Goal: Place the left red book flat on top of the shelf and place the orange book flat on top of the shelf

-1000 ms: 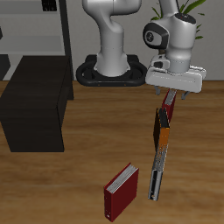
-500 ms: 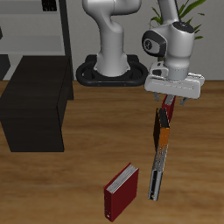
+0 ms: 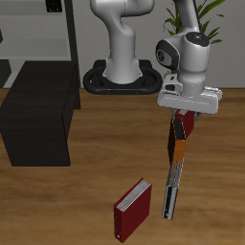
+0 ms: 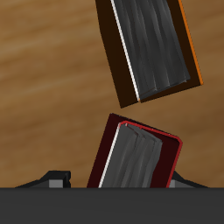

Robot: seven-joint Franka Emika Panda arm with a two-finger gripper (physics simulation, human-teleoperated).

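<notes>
Neither book shelved yet. Fingers (image 3: 183, 114) apart, hovering straddling the upright left red book (image 3: 186, 122); orange book (image 3: 178, 147) just beyond them toward the counter front. Black shelf (image 3: 38, 110) well away, top bare.

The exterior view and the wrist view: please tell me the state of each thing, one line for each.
left red book: standing on the table, under the gripper, not gripped.
orange book: standing on the table, untouched.
shelf: top bare.
crimson book: on the table, near the front edge.
gripper: jaws open, above the left red book.
</notes>
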